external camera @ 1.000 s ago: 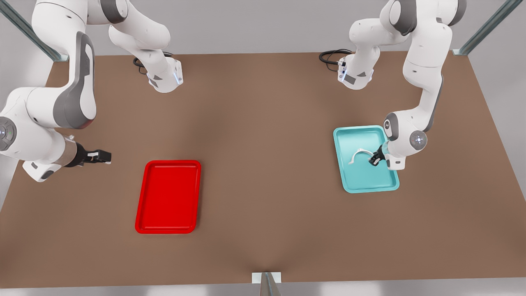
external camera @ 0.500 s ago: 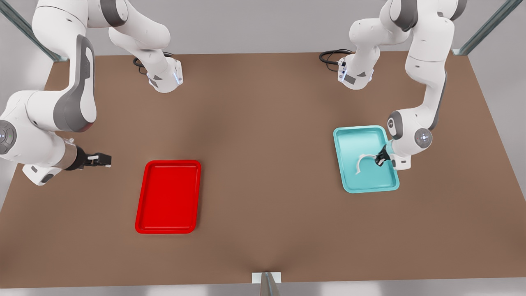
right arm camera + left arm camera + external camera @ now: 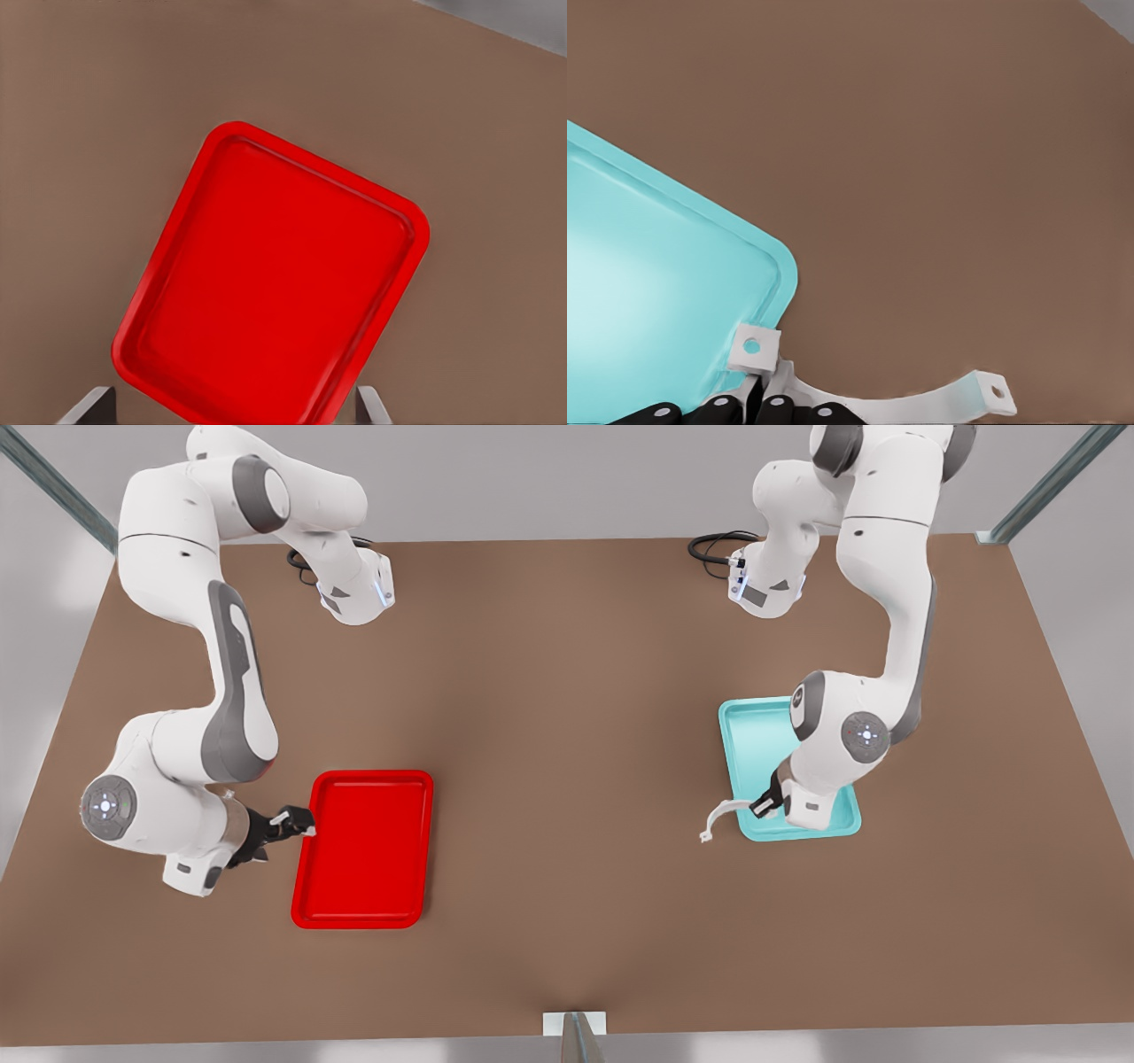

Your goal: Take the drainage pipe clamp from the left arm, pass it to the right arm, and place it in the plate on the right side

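The white arched drainage pipe clamp (image 3: pixel 719 812) hangs off the near left corner of the teal tray (image 3: pixel 753 735), out over the brown table. My left gripper (image 3: pixel 762 806) is shut on one end of it. In the left wrist view the clamp (image 3: pixel 904 409) curves away from the dark fingers (image 3: pixel 718 410), with one flat foot over the teal tray's (image 3: pixel 656 292) corner. The red plate (image 3: pixel 363 850) lies at the front view's left. My right gripper (image 3: pixel 297 822) hovers at its left rim, open and empty. The right wrist view looks down on the plate (image 3: pixel 275 283) between the spread fingertips (image 3: pixel 93 405).
Both arm bases (image 3: pixel 354 593) (image 3: pixel 766 589) stand at the table's far edge with black cables beside them. A metal post (image 3: pixel 576 1036) sits at the middle of the near edge. Bare brown tabletop (image 3: pixel 567 779) spans the gap between the two trays.
My left gripper carried the clamp from over the teal tray's middle to beyond its near left corner. My right arm swung in from the table's left to the red plate's rim.
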You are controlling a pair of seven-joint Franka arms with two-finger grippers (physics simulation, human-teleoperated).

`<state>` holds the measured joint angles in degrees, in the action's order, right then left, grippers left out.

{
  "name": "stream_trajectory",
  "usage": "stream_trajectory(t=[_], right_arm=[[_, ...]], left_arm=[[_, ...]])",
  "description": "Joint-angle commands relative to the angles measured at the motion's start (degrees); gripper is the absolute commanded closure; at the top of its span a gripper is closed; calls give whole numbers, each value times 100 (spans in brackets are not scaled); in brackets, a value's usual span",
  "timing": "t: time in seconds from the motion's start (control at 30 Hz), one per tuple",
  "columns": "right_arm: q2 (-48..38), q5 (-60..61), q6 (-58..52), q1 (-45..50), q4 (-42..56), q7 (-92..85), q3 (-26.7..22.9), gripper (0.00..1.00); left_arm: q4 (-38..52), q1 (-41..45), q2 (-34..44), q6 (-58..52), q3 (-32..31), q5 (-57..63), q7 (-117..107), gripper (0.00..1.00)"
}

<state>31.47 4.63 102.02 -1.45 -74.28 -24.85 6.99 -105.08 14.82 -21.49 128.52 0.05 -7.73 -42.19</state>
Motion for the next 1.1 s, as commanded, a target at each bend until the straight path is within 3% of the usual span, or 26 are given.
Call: stream_trajectory(t=[0.0, 0.2, 0.27, 0.43, 0.67, 1.07], right_arm=[[79, 11, 1057, 136, -7, -3659, 13, 0], [404, -129, 2410, 989, -16, -3711, 4, 0], [598, -1341, 3113, 1577, -25, -3712, 4, 0], [765, -1755, 3640, 2439, -16, -3659, -5, 0], [1142, -2476, 5056, 3661, 54, -3588, -13, 0], [1661, -2388, 6304, 3652, -262, -3553, -13, 0]], left_arm=[[681, 320, -382, -1056, -5, 17, -1396, 79], [1938, 821, -1138, -1347, -13, 114, -3067, 79], [2501, 1005, -1455, -1680, -13, 123, -3392, 79], [3161, 1322, -1833, -1865, -13, 123, -4147, 79], [3574, 1673, -2044, -1874, 4, 123, -4666, 79], [3688, 1691, -2070, -1988, 4, 105, -4798, 79]])
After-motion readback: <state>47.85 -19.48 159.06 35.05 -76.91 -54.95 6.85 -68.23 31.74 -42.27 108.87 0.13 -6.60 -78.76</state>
